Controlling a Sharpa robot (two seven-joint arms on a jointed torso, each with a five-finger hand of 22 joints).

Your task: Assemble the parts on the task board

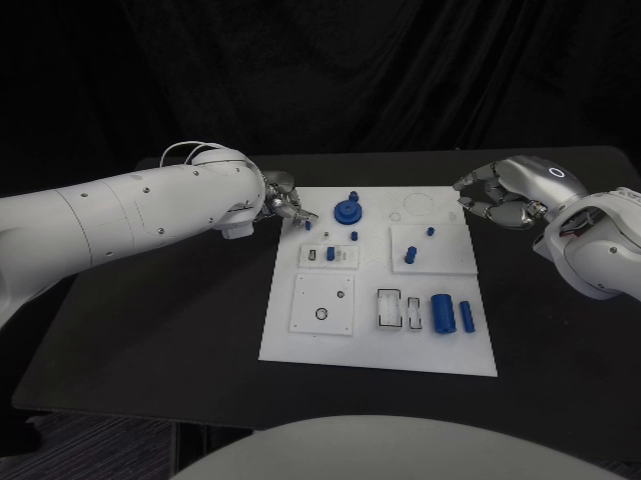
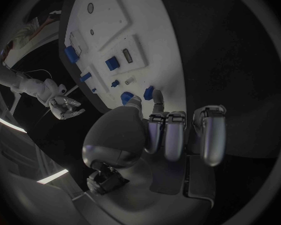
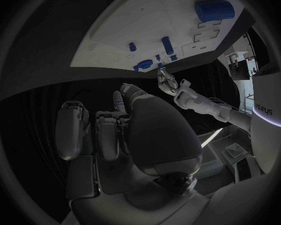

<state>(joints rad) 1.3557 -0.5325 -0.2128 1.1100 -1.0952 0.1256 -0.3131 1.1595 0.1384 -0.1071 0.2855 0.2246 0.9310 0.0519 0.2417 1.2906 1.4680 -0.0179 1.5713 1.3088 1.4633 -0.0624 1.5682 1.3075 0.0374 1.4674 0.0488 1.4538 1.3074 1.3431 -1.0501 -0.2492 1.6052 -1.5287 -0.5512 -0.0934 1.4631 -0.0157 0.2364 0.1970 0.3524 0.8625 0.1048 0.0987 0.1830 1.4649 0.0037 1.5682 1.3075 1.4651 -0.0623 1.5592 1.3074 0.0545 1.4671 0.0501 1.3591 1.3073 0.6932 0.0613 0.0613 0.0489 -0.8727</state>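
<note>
"sharpa" lettering on right arm (image 3: 270, 105); task board (image 1: 299, 335) unlabelled.

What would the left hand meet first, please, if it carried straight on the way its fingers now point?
Probably the small blue part near the far left corner of the task board. The left hand reaches in over the board's far left corner, fingers down toward that part; its height above the board is unclear.

A black table (image 1: 147, 330) carries the white task board (image 1: 299, 340), seemingly lying flat at its middle.
</note>
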